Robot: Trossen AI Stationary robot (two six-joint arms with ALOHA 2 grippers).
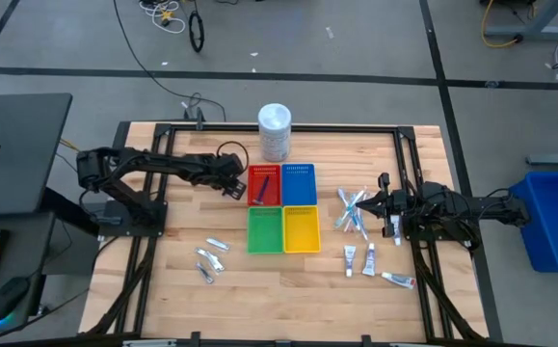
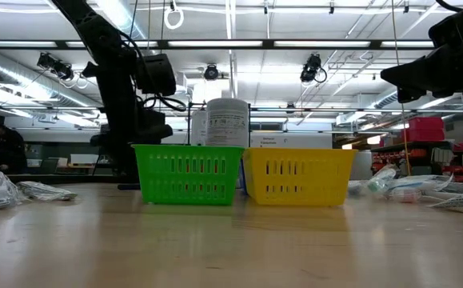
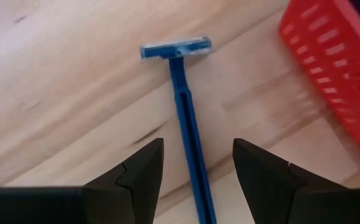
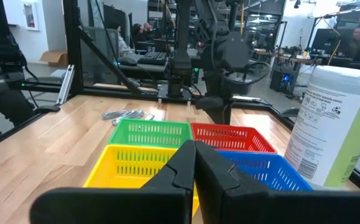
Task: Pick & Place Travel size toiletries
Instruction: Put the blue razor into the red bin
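Only the left wrist view shows the blue razor (image 3: 184, 106) lying flat on the pale wooden bench (image 3: 61, 93), its slim handle running between the spread fingers of the left gripper (image 3: 197, 171), just beside the red tray (image 3: 338, 68). From above, the right gripper (image 1: 383, 203) is closed and empty beside the toothbrush-like sticks (image 1: 352, 210); 4 white tubes (image 1: 367, 260) and silvery sachets (image 1: 211, 258) lie nearby.

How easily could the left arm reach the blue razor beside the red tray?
Probably easily: the left gripper hangs right over the blue razor, jaws open either side of its handle, nothing between. The red tray sits off to one side.
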